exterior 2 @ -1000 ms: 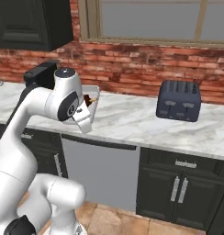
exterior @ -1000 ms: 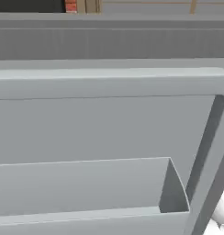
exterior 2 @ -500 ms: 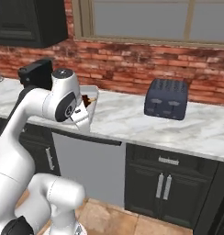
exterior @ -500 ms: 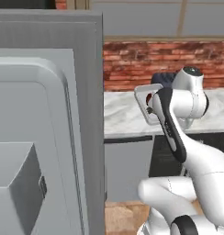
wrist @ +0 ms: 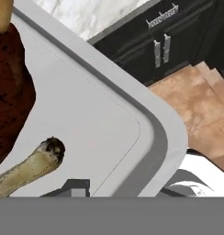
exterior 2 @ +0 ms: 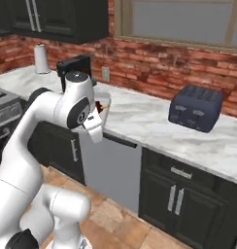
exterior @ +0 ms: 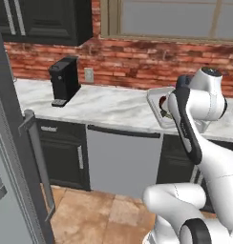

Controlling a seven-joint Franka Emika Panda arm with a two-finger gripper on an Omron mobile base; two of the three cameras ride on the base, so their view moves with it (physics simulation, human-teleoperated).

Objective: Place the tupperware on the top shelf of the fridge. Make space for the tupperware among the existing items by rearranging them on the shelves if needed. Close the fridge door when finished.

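Gripper (exterior: 165, 110) jaws are pinched on the rim of the tupperware (wrist: 100, 124), which hangs tilted in the air beside the arm's upper joint, above the front edge of the marble counter (exterior: 109, 107). Inside the container lies a brown drumstick (wrist: 15, 114), its pale bone end pointing toward the fingertip (wrist: 72, 187) at the rim. Below the counter sits a grey dishwasher front (exterior: 122, 162) between dark cabinets (exterior 2: 188, 194). Farther off, a black coffee machine (exterior: 63, 81) stands on the counter to the left, a dark toaster (exterior 2: 195, 108) to the right, and a paper towel roll (exterior 2: 41, 58) by the brick wall (exterior: 132, 62). At the far left of the left base view stands the fridge door (exterior: 15, 190), grey with a slim handle.
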